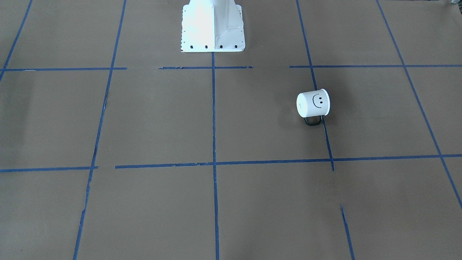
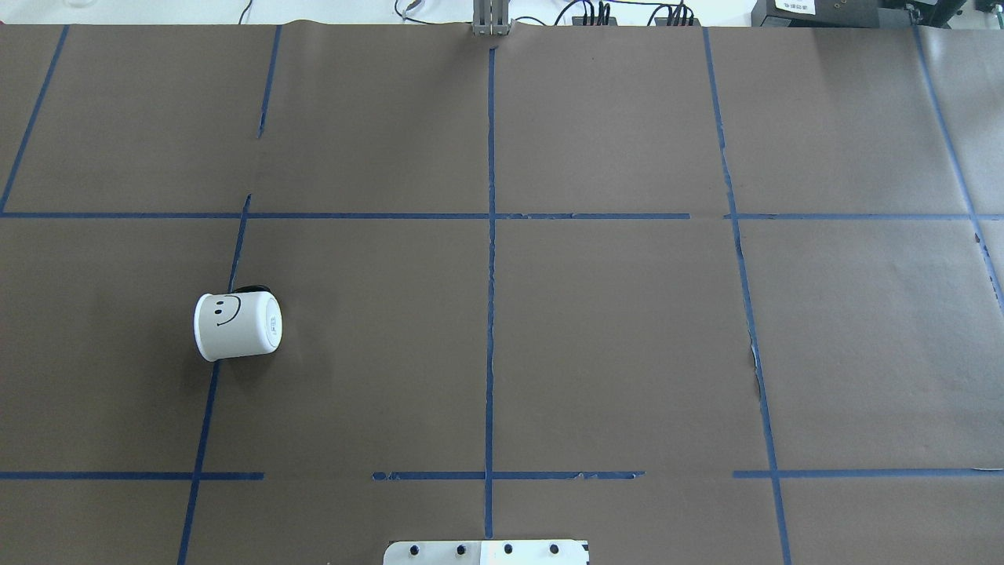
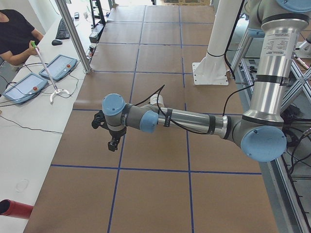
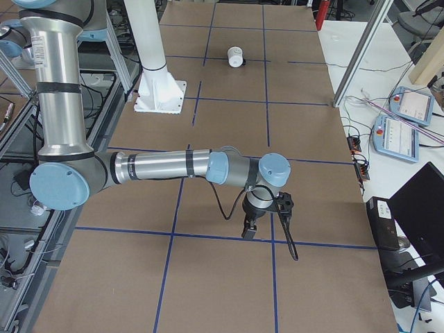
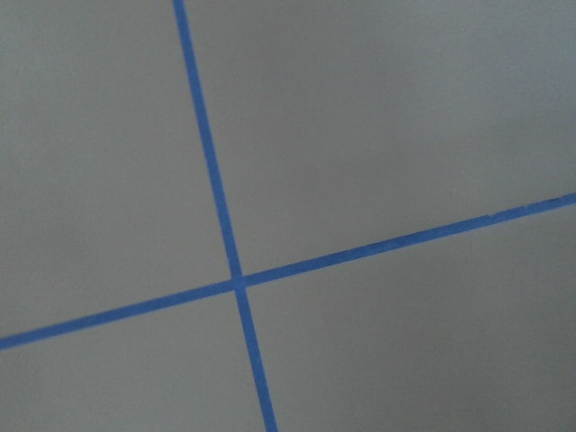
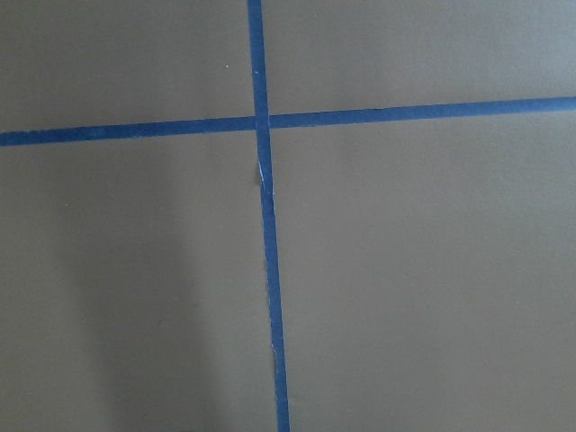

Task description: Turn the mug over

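Observation:
The mug (image 1: 313,103) is white with a black smiley face and lies on its side on the brown paper, on the robot's left half of the table. In the overhead view (image 2: 238,326) its base faces the table's middle and its black handle (image 2: 251,289) points away from the robot. It also shows small and far off in the exterior right view (image 4: 236,56). The left gripper (image 3: 112,144) hangs above the table, seen only in the exterior left view. The right gripper (image 4: 248,230) hangs above the table far from the mug, seen only in the exterior right view. Both are open.
The white robot pedestal (image 1: 213,25) stands at the table's robot-side edge. Blue tape lines (image 2: 491,235) grid the paper. A metal post (image 3: 75,39) stands at the table's operator-side edge. An operator (image 3: 14,31) and tablets (image 3: 58,67) are at a side bench.

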